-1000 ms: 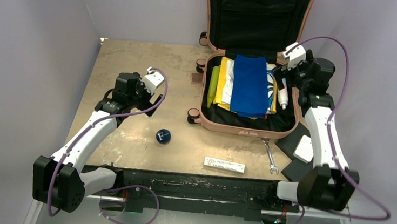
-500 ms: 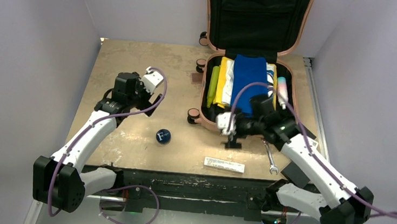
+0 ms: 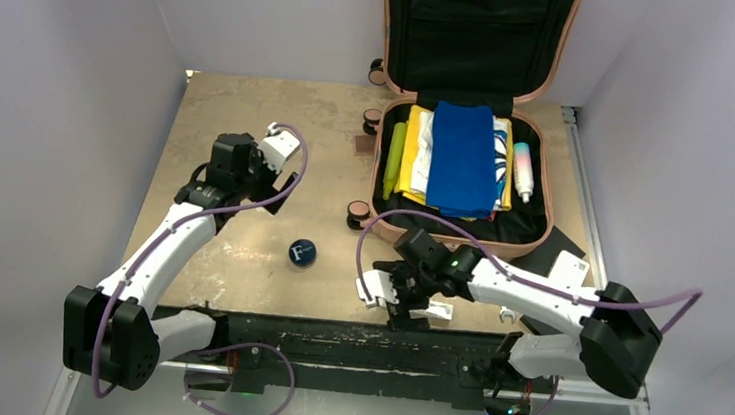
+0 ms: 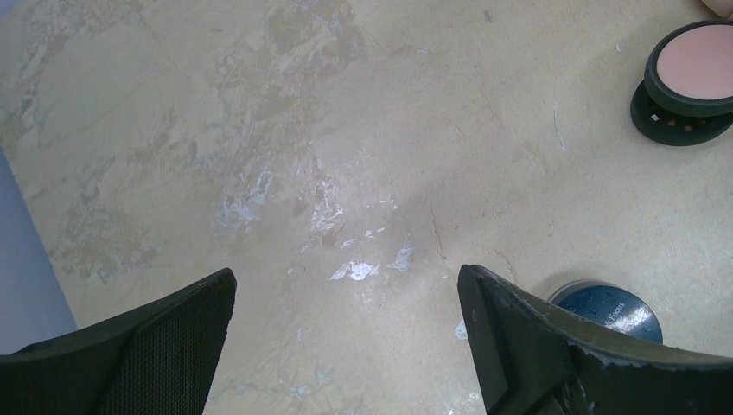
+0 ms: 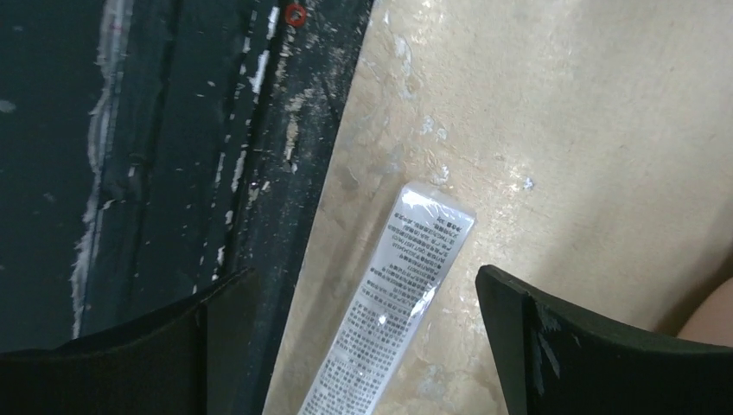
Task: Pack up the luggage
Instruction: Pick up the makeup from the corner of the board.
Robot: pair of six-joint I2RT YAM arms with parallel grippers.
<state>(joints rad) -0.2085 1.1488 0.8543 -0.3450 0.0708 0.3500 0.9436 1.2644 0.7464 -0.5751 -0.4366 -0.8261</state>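
The salmon-pink hard-shell suitcase (image 3: 461, 244) lies open at the bench's (image 3: 252, 107) far right corner. The right gripper (image 3: 403, 309), fingers apart, straddles the white printed sachet (image 5: 406, 268) at the near edge, likely to grab it. The left gripper (image 4: 346, 328) hovers spread and empty.

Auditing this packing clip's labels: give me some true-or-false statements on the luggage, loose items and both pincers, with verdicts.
1. The luggage lies open. True.
2. The right pincer is shut on the white packet. False: it is open over the packet, gripping nothing.
3. The blue ball is inside the luggage. False: it lies on the table outside.
4. The left pincer is open and empty. True.
5. A blue cloth tops the luggage's pile. True.
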